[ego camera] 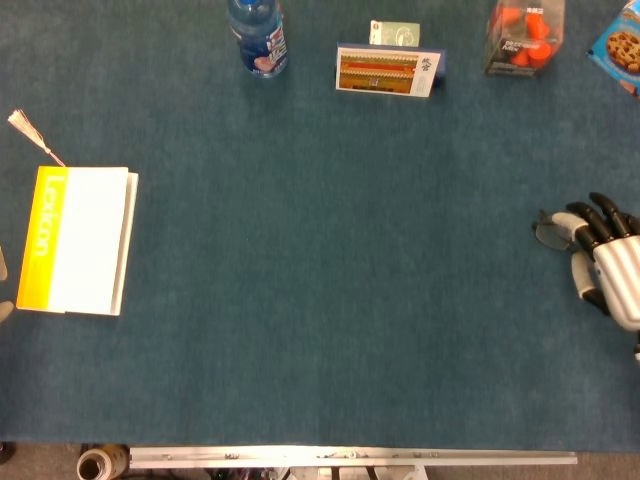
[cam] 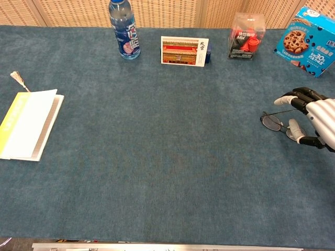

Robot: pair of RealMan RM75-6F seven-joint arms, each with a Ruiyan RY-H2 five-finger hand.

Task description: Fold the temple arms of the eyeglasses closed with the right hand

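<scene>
At three o'clock on the tabletop [cam: 157,157], the right hand [cam: 316,117] cups the eyeglasses [cam: 275,122], fingers curled around them, probably to push a temple shut.

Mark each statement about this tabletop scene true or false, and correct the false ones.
1. The right hand is at the eyeglasses. True.
2. The eyeglasses lie next to the yellow book. False: the book lies at the opposite side of the table.
3. The blue bottle stands upright. True.
4. The cookie box is at the table's front edge. False: it stands at the back, on the right.
5. The left hand holds the postcard. False: no left hand is visible.
</scene>
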